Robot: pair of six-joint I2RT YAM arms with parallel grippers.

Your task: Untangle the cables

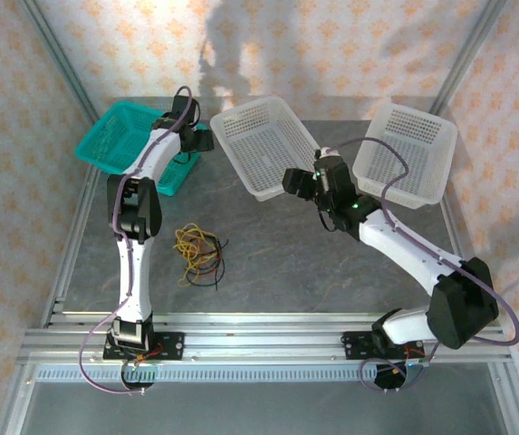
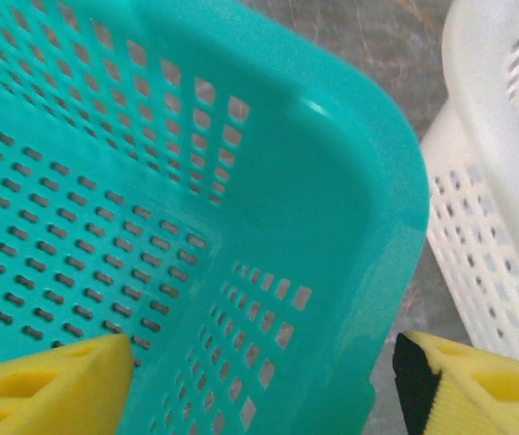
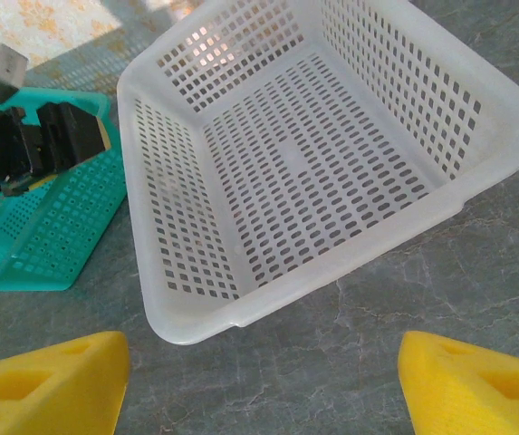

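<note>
**both claws up at the baskets, tangle waiting below**

here's the picture from the top view: the cables [image 1: 199, 255] sit in one loose clump on the tabletop [image 1: 295, 263], lower left of centre. yellow loops lie over black, with a hint of orange-red, and the clump stands a little taller than it is wide in the frame.

the left claw [image 1: 196, 138] is at the upper left, at the teal basket [image 1: 105, 140], so the clump lies straight down the frame from it. in its wrist view the yellow fingers [image 2: 42, 385] stand wide apart, straddling the rim and gripping nothing.

the right claw [image 1: 297, 181] hangs just short of the middle white basket [image 1: 259, 145], also spread and empty. the tangle is down and left of it.

i'd call the distances close to even, though the clump lies on the left arm's side. no brand, label or writing can be read.
</note>
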